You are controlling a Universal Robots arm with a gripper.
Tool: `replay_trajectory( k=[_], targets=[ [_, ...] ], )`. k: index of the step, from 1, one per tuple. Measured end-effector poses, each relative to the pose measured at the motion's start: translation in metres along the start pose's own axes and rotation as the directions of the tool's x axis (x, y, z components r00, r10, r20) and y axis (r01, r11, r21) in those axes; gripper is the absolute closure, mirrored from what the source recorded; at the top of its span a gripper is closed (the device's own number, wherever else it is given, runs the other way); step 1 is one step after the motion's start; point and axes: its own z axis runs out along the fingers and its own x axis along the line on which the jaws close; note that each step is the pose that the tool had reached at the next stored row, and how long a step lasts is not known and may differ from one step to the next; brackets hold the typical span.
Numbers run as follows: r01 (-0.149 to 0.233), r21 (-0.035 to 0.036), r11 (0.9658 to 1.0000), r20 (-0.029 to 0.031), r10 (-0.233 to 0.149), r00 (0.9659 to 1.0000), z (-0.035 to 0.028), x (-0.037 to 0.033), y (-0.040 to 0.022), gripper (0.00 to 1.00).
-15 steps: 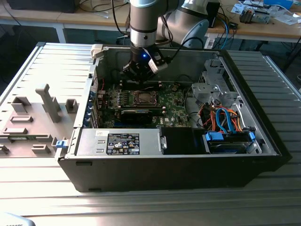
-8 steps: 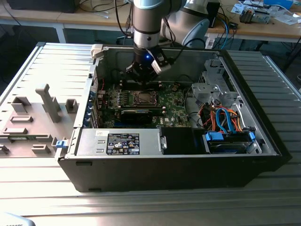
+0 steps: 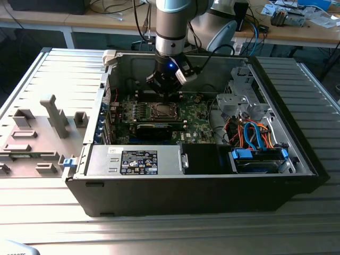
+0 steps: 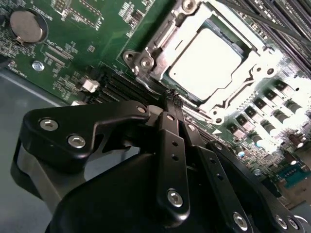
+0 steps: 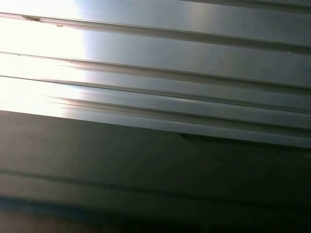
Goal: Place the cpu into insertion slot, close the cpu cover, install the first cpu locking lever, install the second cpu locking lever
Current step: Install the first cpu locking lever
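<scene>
The gripper, fingers pressed together and holding nothing, touches the cpu cover edge. Beyond, the cpu sits in the insertion slot, cover down. A sideways slip could scrape the motherboard.

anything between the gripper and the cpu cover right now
Nothing visible does. In the second wrist view the gripper sits with fingertips together at the edge of the cpu cover, which lies closed over the cpu, with no cable or part in the gap.
</scene>
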Motion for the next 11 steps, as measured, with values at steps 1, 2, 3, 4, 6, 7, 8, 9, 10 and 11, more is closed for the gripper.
replay_trajectory(
  k=[1, 2, 3, 4, 6, 7, 8, 9, 10, 11],
  targets=[
    [0.000, -0.0007, 1.0000, -0.0002, 0.000, 1.0000, 0.0003, -0.0007, 0.0000, 0.89],
    [0.000, -0.0006, 1.0000, -0.0004, 0.000, 1.0000, 0.0004, -0.0015, -0.0002, 0.89],
    [0.000, -0.0007, 1.0000, -0.0004, 0.000, 1.0000, 0.0004, -0.0023, -0.0003, 0.89],
    [0.000, -0.0014, 1.0000, -0.0004, 0.000, 1.0000, 0.0004, -0.0026, -0.0004, 0.89],
    [0.000, -0.0042, 1.0000, 0.0003, 0.000, 1.0000, 0.0005, -0.0027, -0.0001, 0.89],
    [0.000, -0.0044, 1.0000, 0.0003, 0.000, 1.0000, 0.0003, -0.0028, 0.0002, 0.89],
    [0.000, -0.0052, 1.0000, 0.0010, 0.000, 1.0000, -0.0007, -0.0029, 0.0008, 0.89],
    [0.000, -0.0048, 1.0000, 0.0009, 0.000, 1.0000, -0.0035, -0.0029, 0.0012, 0.89],
    [0.000, -0.0046, 1.0000, 0.0015, 0.000, 1.0000, -0.0061, -0.0028, 0.0013, 0.89],
    [0.000, -0.0042, 1.0000, 0.0018, 0.000, 1.0000, -0.0092, -0.0027, 0.0013, 0.89]
  ],
)
